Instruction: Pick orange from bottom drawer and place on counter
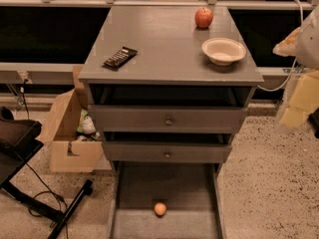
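The orange (159, 209) is small and round and lies on the floor of the bottom drawer (167, 188), well back from its front wall. That drawer is pulled out below the two shallower knobbed drawers. The counter (164, 49) is the flat grey top of the cabinet. My gripper (299, 103) shows as a pale yellowish shape at the right edge of the view, beside the cabinet at the height of the upper drawers. It is far above and to the right of the orange, and nothing shows in it.
On the counter stand a red apple (204, 17) at the back right, a cream bowl (224, 51) at the right and a black calculator (120, 57) at the left. A cardboard box (70, 133) stands left of the cabinet. A black stand with cables (45, 203) is at the lower left.
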Available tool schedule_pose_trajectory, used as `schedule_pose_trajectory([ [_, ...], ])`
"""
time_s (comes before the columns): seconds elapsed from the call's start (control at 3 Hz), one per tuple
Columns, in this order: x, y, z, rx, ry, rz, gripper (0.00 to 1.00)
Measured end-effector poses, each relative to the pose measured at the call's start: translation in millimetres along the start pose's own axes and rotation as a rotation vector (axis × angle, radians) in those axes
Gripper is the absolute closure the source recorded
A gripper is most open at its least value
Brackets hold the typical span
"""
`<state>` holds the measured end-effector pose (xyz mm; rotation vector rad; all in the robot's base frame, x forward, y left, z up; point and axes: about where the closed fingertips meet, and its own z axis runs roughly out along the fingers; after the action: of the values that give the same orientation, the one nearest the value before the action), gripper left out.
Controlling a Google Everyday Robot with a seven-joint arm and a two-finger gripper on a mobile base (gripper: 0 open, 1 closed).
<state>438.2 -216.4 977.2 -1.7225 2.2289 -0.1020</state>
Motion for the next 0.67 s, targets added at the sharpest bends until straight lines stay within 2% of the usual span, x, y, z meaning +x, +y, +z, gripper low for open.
schedule_pose_trajectory([
  [0.33,0.0,0.0,0.0,0.000,0.000,0.000,0.00],
  [0.67,8.5,-0.2,-2.5,0.040,0.010,0.024,0.00],
])
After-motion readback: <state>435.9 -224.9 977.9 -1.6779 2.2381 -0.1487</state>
